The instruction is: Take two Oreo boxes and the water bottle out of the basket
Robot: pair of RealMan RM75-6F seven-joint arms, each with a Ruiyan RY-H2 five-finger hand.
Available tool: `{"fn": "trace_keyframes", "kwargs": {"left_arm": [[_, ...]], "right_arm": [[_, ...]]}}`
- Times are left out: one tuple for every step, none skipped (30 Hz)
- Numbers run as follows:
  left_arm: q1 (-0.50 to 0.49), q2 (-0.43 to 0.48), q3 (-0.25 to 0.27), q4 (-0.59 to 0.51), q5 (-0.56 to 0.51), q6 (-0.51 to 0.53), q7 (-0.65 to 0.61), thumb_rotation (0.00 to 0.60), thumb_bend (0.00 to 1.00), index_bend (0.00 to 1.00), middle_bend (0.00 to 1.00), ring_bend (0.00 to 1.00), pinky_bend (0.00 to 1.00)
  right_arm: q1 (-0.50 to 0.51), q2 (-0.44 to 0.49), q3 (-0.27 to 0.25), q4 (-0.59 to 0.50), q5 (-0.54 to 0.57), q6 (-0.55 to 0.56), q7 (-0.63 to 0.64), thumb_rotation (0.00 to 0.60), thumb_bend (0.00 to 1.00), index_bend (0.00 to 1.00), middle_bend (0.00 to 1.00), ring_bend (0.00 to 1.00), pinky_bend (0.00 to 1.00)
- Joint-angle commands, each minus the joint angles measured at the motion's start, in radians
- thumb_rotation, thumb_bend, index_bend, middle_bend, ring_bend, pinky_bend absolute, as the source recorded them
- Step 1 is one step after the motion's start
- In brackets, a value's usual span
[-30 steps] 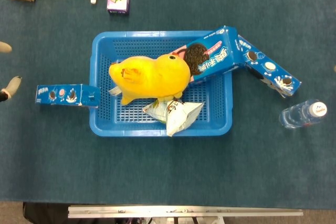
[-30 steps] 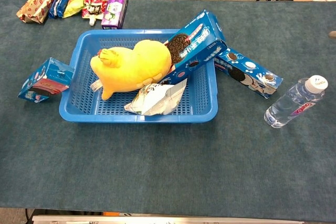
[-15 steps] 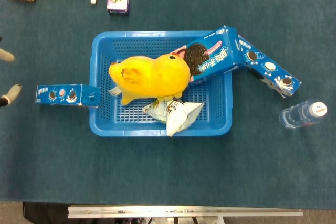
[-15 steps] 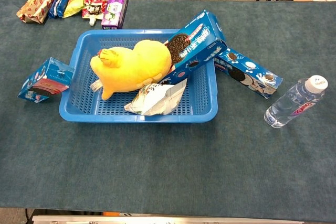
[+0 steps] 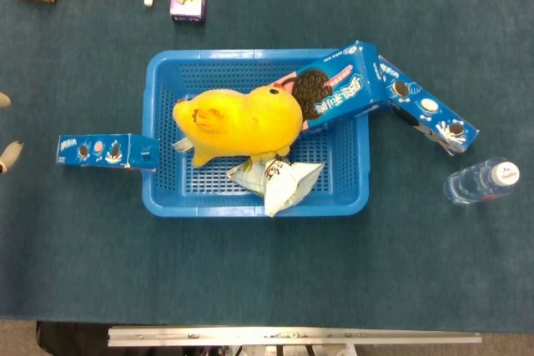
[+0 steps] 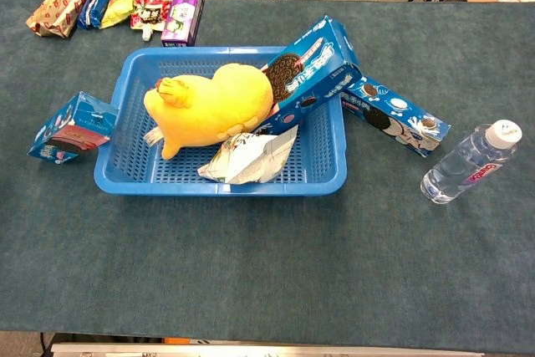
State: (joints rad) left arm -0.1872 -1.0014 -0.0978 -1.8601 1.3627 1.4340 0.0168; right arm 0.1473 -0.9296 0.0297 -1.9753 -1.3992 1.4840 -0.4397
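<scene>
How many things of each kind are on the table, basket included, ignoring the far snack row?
Oreo boxes: 3
Water bottle: 1
Yellow plush toy: 1
Snack bag: 1
Basket: 1
Total: 7

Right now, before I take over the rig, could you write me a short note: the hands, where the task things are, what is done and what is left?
Left hand: only fingertips show at the left edge of the head view; its state is unclear. Right hand: not in view.
Outside the basket: one Oreo box against its left wall, a second Oreo box on the table to its right, and the water bottle lying further right.
Inside: a third Oreo box leaning on the rim, the yellow plush toy and a snack bag.
Done: two boxes and the bottle are out.
Left: apparently nothing.
</scene>
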Motion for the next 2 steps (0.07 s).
{"fn": "trace_keyframes", "kwargs": {"left_arm": [[0.003,0.000,0.000,-0.001,0.000,0.002,-0.001,0.600,0.17,0.41,0.23,0.20,0.37],[0.005,-0.001,0.000,0.000,-0.001,0.002,-0.002,0.600,0.17,0.41,0.23,0.20,0.37]], "right_arm": [[-0.001,-0.003,0.002,0.001,-0.002,-0.004,0.002,0.600,0.00,0.19,0.27,0.29,0.40],[-0.001,-0.004,0.004,0.002,-0.002,-0.006,0.003,0.600,0.00,0.19,0.27,0.29,0.40]]}}
